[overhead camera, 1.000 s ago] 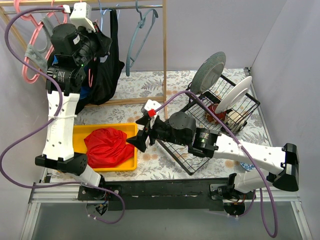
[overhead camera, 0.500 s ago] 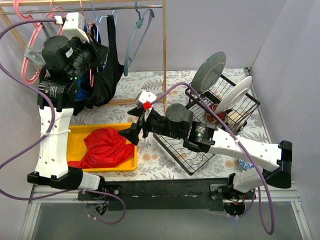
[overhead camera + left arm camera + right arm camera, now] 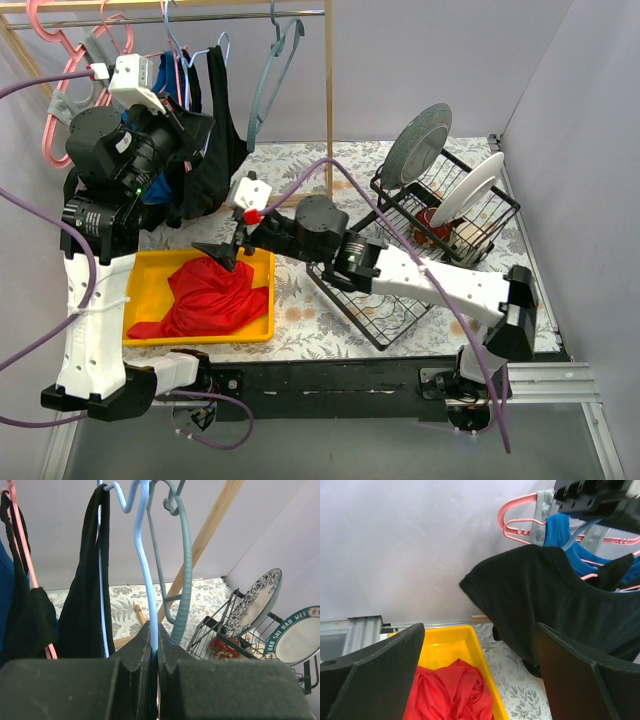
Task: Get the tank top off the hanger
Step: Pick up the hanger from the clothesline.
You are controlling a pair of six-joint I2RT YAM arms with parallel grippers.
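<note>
Black tank top (image 3: 218, 150) hanging from the clothes rail (image 3: 240, 14), one strap hooked over a light blue hanger (image 3: 144, 555).

Left gripper (image 3: 154, 630) is up just under the rail, jaws pressed together on that light blue hanger's wire. The tank top drapes right beside it, with a pink hanger (image 3: 23, 545) and a blue garment (image 3: 6, 595) on the far side. A grey-blue hanger (image 3: 186, 560) dangles from the rail just past the clamped one. Right gripper (image 3: 480, 630) sits well below the rail, fingers spread wide and holding nothing, facing the tank top's lower edge. Beneath it is a yellow tray (image 3: 150, 265) with a red garment (image 3: 205, 295) heaped inside. Beyond the rail's wooden post (image 3: 328, 100) stands a wire dish rack (image 3: 395, 305) with plates.
</note>
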